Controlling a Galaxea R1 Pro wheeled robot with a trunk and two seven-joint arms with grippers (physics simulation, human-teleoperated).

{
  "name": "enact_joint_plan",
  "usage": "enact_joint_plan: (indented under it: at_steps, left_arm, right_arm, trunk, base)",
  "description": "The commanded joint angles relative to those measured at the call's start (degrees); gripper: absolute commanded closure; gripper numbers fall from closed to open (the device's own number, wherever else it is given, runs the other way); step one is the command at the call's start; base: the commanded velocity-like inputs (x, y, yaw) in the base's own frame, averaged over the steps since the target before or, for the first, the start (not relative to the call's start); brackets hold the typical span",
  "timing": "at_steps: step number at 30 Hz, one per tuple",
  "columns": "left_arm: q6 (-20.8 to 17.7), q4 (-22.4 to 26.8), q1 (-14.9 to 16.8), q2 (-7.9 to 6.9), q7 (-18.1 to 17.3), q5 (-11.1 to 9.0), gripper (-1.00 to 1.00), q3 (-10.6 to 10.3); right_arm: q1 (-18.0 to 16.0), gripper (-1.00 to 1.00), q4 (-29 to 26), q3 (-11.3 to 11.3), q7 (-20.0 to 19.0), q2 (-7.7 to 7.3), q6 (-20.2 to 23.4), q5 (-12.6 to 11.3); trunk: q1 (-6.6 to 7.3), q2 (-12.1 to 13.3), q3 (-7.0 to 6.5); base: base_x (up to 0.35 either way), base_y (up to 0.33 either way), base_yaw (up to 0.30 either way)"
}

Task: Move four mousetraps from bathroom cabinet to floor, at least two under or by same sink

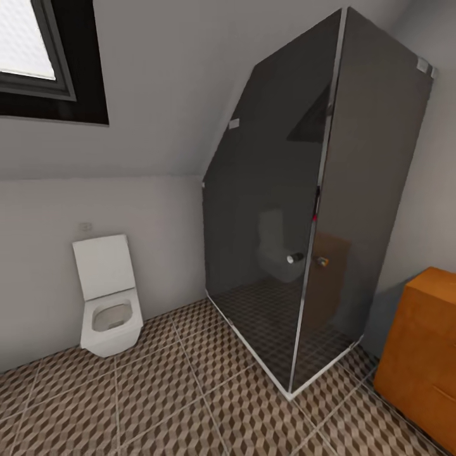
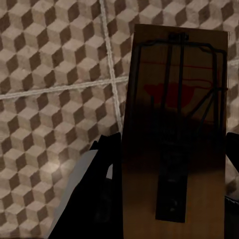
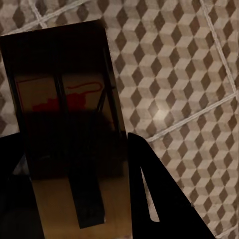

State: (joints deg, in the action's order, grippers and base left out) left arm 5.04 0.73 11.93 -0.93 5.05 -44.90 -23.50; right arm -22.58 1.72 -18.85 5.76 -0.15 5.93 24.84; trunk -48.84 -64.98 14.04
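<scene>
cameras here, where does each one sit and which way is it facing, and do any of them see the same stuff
Head view: from the robot's head, looking forward and down at a toilet, a dark glass shower and the orange cabinet.
Left wrist view: on the left arm, looking along the left gripper down at the floor; a mousetrap sits between its dark fingers.
Right wrist view: on the right arm, facing down; the right gripper holds another mousetrap.
Shared: all three see the cube-patterned bathroom floor.

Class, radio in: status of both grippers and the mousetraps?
Left gripper shut on a mousetrap. Right gripper shut on another mousetrap. Tiled bathroom floor below; cabinet at right.
</scene>
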Motion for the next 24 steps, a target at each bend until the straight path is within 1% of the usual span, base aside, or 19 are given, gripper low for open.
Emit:
enact_joint_plan:
  at_steps: [1, 7, 24]
  left_arm:
    - [0.1, 0.1, 0.0, -0.01, 0.4, -0.2, 1.0, -0.5]
    - [0.1, 0.1, 0.0, -0.06, 0.4, -0.2, 1.0, -0.5]
    - [0.1, 0.1, 0.0, 0.1, 0.4, -0.2, 1.0, -0.6]
  right_arm:
    - [-0.1, 1.0, 0.2, -0.4, 0.2, -0.02, -0.2, 0.4]
    - [-0.1, 1.0, 0.2, -0.4, 0.2, 0.18, -0.6, 0.5]
    - [-0.1, 1.0, 0.1, -0.4, 0.2, 0.03, -0.7, 0.6]
  trunk:
    - [0.0, 0.0, 0.07]
    - [0.0, 0.0, 0.07]
    - [0.0, 0.0, 0.07]
  base:
    - [0.0, 0.0, 0.3]
    - [0.0, 0.0, 0.3]
    - [0.0, 0.0, 0.3]
